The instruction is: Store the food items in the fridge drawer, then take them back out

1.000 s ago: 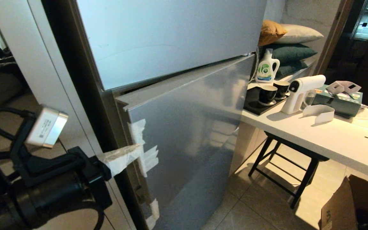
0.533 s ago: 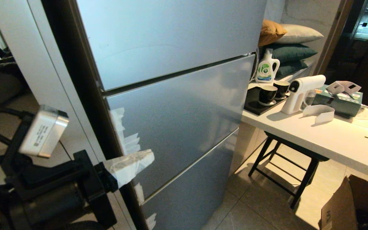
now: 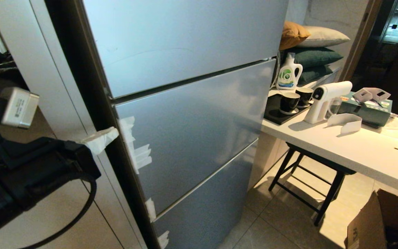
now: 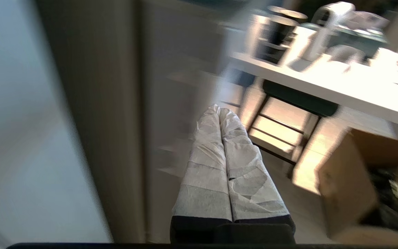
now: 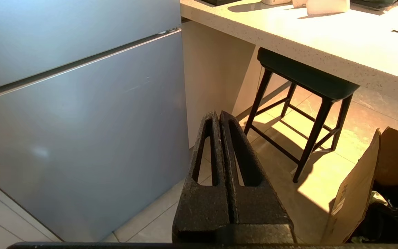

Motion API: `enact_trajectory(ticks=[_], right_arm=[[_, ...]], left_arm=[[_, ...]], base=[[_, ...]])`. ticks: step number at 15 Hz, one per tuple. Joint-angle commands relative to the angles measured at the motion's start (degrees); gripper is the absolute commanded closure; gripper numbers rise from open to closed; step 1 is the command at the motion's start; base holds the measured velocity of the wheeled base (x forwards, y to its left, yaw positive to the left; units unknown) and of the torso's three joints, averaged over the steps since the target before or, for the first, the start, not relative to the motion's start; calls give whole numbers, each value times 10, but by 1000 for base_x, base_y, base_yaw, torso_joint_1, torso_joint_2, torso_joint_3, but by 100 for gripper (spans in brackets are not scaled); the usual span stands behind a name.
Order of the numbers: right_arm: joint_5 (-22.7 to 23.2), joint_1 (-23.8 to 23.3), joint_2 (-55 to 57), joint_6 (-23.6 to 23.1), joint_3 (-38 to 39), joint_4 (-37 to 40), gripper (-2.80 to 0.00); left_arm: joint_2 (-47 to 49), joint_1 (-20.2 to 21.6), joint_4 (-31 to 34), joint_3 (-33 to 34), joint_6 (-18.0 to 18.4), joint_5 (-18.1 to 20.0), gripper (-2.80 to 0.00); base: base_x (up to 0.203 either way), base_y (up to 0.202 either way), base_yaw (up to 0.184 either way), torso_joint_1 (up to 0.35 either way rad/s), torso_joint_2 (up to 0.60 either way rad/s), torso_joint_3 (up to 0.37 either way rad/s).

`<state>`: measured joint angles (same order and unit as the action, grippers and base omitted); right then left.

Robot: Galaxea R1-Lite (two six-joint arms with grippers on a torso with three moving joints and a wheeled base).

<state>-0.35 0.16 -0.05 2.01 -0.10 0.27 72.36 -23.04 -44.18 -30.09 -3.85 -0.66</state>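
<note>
Silver-grey fridge (image 3: 192, 114) is standing closed; we are holding our left gripper (image 3: 111, 133) at lower left, taped fingers (image 4: 206, 166) pressed together, empty; right gripper (image 5: 219, 116) also closed and empty, its fingers untaped.

The silver-grey fridge (image 3: 192, 114) stands upright with every front shut: upper door (image 3: 185, 41), middle door (image 3: 199, 128) and lower front (image 3: 212, 204) sit flush, with narrow dark seams between them. White tape strips (image 3: 138, 155) cling to the middle door's left edge. The fridge drawer and the food items are hidden from every view.
</note>
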Motion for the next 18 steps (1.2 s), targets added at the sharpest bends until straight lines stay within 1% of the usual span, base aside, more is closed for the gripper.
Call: enact_trajectory(ticks=[1,5,8,16,18], right_arm=[[0,0,0,0,0,0,0],[0,0,0,0,0,0,0],[0,0,0,0,0,0,0],[0,0,0,0,0,0,0],[0,0,0,0,0,0,0]], left_arm=[[19,23,-5,-7,-1,3,0],[39,21,-7,-9,-1,11,0],[54,18,-7,-24,0,12,0],[63,17,-8,-29,-1,13,0],[59,8,-8,-26,-3,32,0]], base=[[0,0,0,0,0,0],[0,0,0,0,0,0],[0,0,0,0,0,0],[0,0,0,0,0,0],[0,0,0,0,0,0]])
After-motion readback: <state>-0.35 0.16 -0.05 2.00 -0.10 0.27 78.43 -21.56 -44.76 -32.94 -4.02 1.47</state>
